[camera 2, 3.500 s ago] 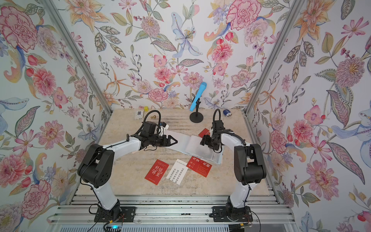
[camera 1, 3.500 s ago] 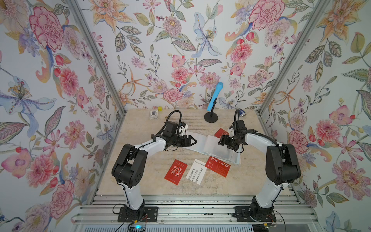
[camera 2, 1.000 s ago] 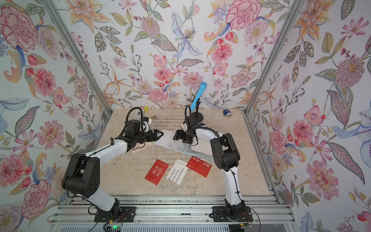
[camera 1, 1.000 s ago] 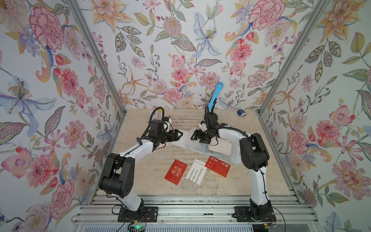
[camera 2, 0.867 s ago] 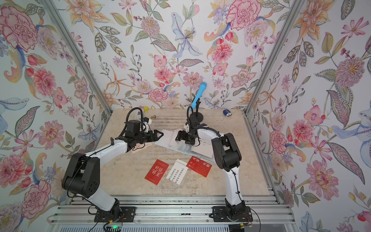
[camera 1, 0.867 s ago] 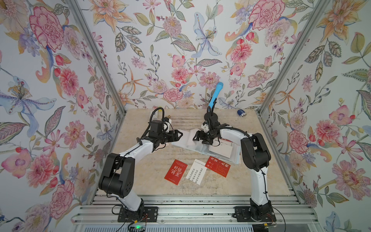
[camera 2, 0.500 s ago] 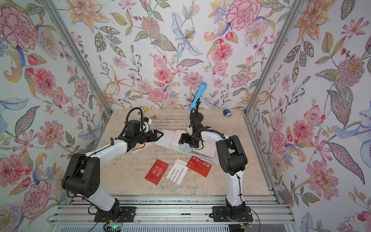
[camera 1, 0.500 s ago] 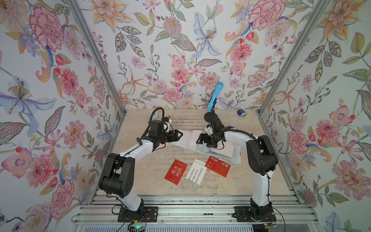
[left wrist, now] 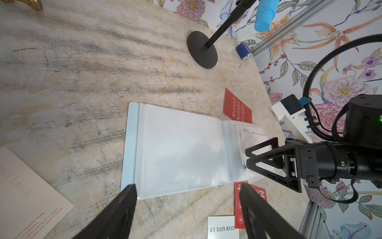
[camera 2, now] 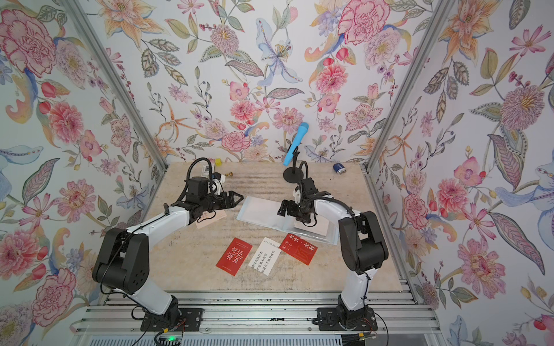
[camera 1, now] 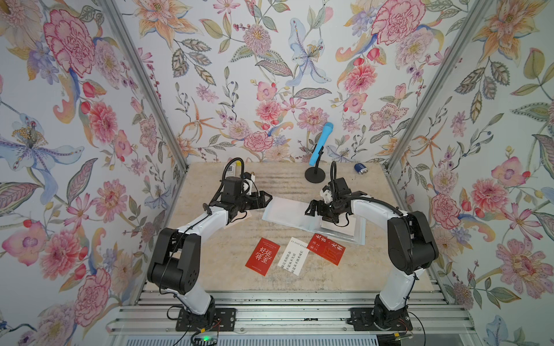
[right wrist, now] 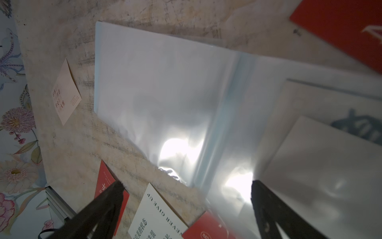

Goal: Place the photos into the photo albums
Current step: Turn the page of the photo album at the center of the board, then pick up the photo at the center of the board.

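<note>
– Album (camera 1: 286, 211) is lying open on the table (camera 1: 209, 254) in both top views?
– Yes. Over its fold the right gripper (camera 1: 310, 209) is now hovering, jaws wide and empty. A second ago it was over the left page. Just off that page's outer edge the left gripper (camera 1: 266, 201) is staying put, also spread wide and holding nothing.
– Left wrist view?
– The left page is lying flat there. A white card (left wrist: 253, 138) is sitting at the right page, on it or in its sleeve, I cannot tell. Beside the album's far edge the MONEY card (left wrist: 237, 108) is lying.
– Right wrist view?
– Its fingers (right wrist: 103, 207) are standing wide over the fold. Just before the album the NEVER GIVE UP card (right wrist: 157, 211) is lying.
</note>
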